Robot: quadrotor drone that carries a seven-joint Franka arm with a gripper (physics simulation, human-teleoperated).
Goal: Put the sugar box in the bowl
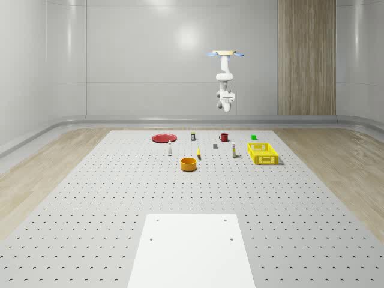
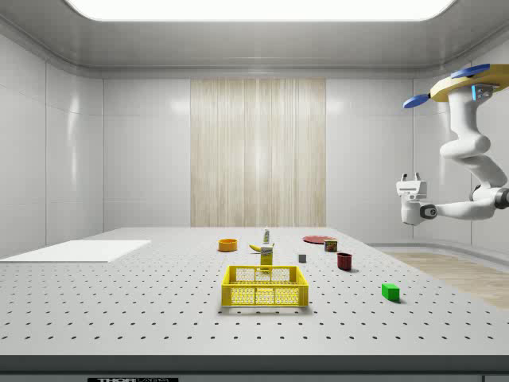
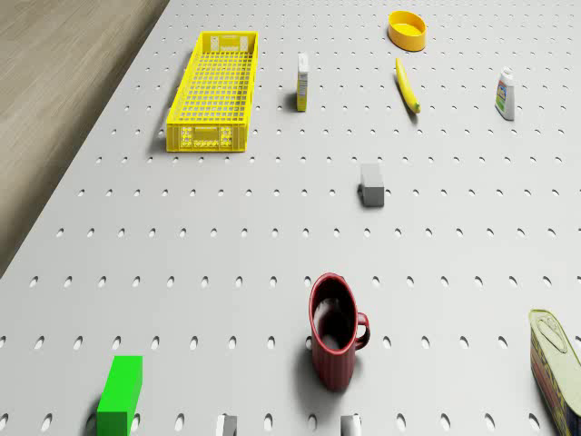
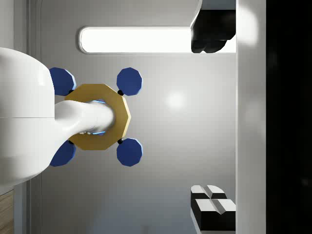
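Note:
The sugar box (image 3: pixel 302 82) stands upright, a narrow white and yellow carton beside the yellow basket (image 3: pixel 214 89); I also see the sugar box (image 1: pixel 234 152) (image 2: pixel 266 254) from the two fixed cameras. The orange bowl (image 3: pixel 407 29) (image 1: pixel 189 164) (image 2: pixel 228 245) sits apart from it, past the banana (image 3: pixel 407 84). The drone (image 1: pixel 226 54) (image 2: pixel 469 83) hovers high beyond the table's far end, past the red mug (image 3: pixel 336 331). My gripper (image 2: pixel 410 179) (image 1: pixel 227 93) (image 4: pixel 212 117) is turned upward toward the drone, well above everything, open and holding nothing.
On the pegboard table (image 1: pixel 108 198) also lie a grey cube (image 3: pixel 371 184), a white bottle (image 3: pixel 505 94), a green block (image 3: pixel 121 392), a tin can (image 3: pixel 556 363) and a red plate (image 1: pixel 163 138). A white sheet (image 1: pixel 192 249) covers the near end.

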